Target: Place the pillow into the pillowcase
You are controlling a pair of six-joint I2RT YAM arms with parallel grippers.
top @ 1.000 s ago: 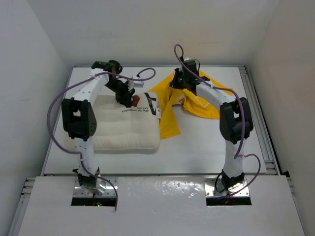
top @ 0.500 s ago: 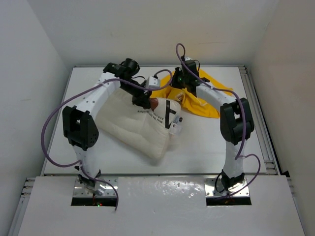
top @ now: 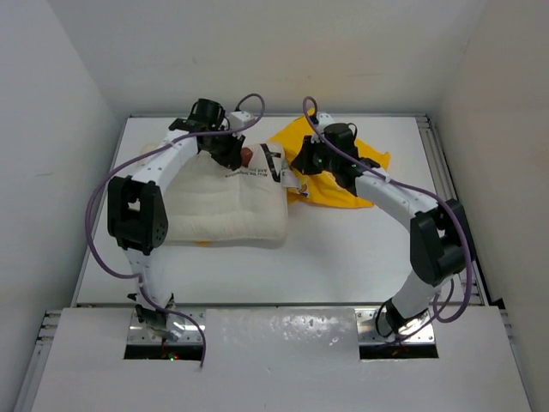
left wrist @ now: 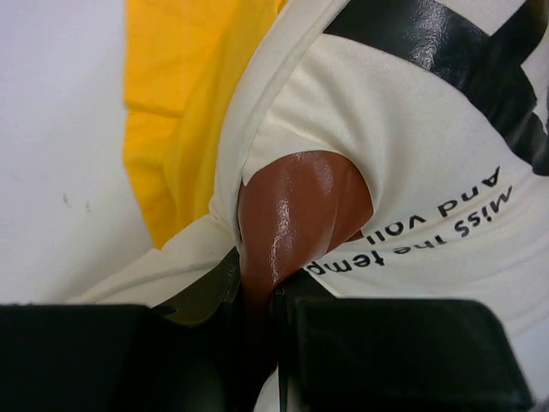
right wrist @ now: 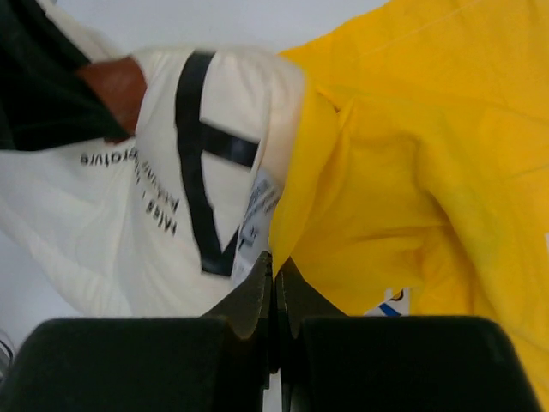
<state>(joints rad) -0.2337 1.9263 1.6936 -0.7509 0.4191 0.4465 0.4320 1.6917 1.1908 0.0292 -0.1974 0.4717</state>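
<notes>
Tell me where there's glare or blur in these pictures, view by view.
Top external: even light, soft shadows, sheen on the near shelf. Left wrist: white glare streaks on the brown patch of the pillow; the fingers are dark and soft. Right wrist: the pillow and pillowcase are blurred, the fingers fairly sharp.

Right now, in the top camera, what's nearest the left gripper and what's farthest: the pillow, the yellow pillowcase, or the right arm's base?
1. The pillow: the left gripper pinches its far right corner.
2. The pillowcase: bunched just right of the pillow.
3. The right arm's base: at the near edge, on the right.
</notes>
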